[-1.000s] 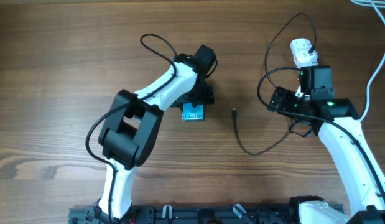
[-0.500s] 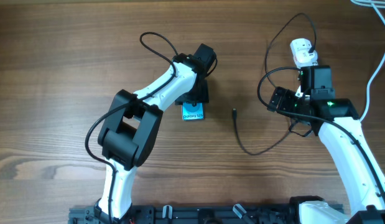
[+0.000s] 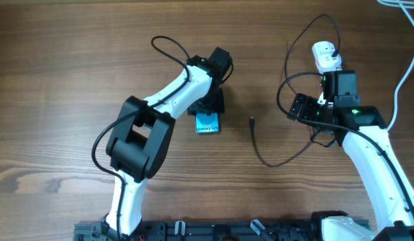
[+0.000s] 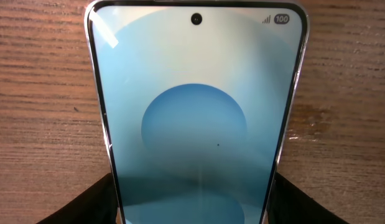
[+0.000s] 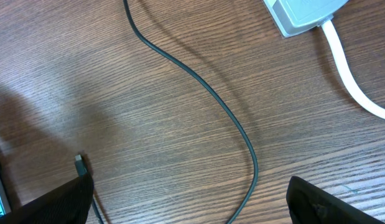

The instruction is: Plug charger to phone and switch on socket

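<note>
Overhead view, left to right.

1. Left gripper (image 3: 209,108): positioned at centre frame, over the upper end of the phone (image 3: 207,124). In the left wrist view its dark fingers (image 4: 96,202) lie against both long edges of the phone, so it reads as clamped on the phone.
2. The phone rests screen-up on the table (image 3: 73,60). Its long axis runs top to bottom of the frame. The lower end, with the white text strip, is exposed. The upper end is hidden under the gripper, and no charging port is visible in any view.
3. Plug tip (image 3: 251,121): lies on the table to the right of the phone, apart from it and level with it. It points toward the top of the frame, so its axis is roughly parallel to that of the phone.
4. The charger (image 3: 268,163) trails down from the tip, curves right, then loops up to the socket (image 3: 326,57) at upper right.
5. Right gripper (image 3: 301,107): hovers right of the plug tip and below the socket. Its fingers are spread wide with nothing held. In the right wrist view the tip sits at lower left, just beside one finger.

Judgement: the coming move turns on the tip lying between the phone and the free right gripper. The right arm is the one available to take it. The tip must travel left and probably be re-aimed at whichever phone end carries the port.
</note>
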Motion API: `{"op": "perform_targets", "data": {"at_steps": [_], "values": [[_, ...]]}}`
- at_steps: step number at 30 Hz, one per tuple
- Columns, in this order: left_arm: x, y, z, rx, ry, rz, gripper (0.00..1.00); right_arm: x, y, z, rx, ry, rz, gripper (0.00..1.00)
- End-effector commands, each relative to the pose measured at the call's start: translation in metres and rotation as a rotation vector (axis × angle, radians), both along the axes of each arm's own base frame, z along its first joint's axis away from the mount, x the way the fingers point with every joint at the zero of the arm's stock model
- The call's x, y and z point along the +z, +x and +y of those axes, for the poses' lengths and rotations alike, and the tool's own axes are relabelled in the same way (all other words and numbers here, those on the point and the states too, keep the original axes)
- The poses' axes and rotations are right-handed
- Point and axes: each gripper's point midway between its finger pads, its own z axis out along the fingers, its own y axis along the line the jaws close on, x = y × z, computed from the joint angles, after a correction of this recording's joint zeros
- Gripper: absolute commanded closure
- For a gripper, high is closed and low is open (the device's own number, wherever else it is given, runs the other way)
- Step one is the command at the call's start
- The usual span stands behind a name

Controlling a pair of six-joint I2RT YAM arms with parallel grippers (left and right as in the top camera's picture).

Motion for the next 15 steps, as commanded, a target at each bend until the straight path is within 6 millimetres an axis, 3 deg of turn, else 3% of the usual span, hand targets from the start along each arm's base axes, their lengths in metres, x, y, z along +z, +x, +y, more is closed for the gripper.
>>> {"op": "perform_targets", "data": {"at_steps": [1,15], "values": [[0.023,0.012,-0.002,0.020,-0.049,-0.041,0.39,0.003,0.003,-0.004,-0.021,-0.011,-0.010,0.00],[0.074,0.011,-0.025,0.135,-0.603,0.175,0.39,0.003,0.003,-0.004,-0.021,-0.011,-0.010,0.00]]}}
